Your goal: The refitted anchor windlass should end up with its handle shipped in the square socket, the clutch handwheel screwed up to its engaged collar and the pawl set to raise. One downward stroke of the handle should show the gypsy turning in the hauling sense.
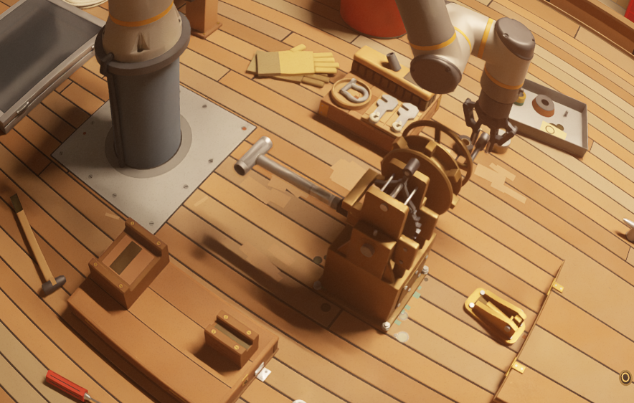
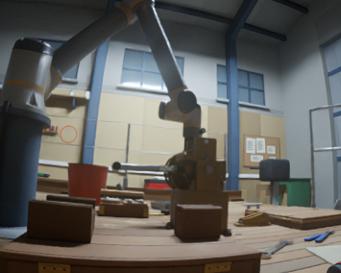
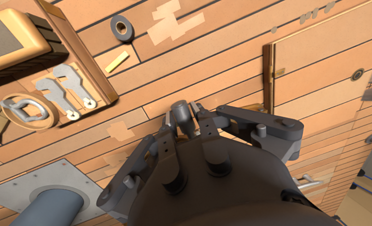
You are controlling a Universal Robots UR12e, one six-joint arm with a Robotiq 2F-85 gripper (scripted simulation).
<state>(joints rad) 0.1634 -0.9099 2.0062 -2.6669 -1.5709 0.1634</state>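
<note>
The clutch handwheel [image 1: 439,140] is a dark spoked ring on the far side of the windlass [image 1: 389,220]. Its grey knob [image 3: 183,118] stands between the fingers of my gripper [image 1: 482,141] [image 3: 181,116], which is closed on it and holds it. The windlass is a brown wooden block bolted to the deck, with the gypsy [image 1: 422,175] beside the handwheel. The steel handle [image 1: 284,173] sits in the socket and sticks out level toward the arm's base. I cannot make out the pawl's setting.
The arm's grey pedestal [image 1: 144,110] stands on a steel plate at the left. A tool tray with wrenches [image 1: 377,108] lies behind the windlass and a parts tray [image 1: 550,115] to its right. A wooden rack [image 1: 169,321] lies in front, and a hatch [image 1: 585,331] on the right.
</note>
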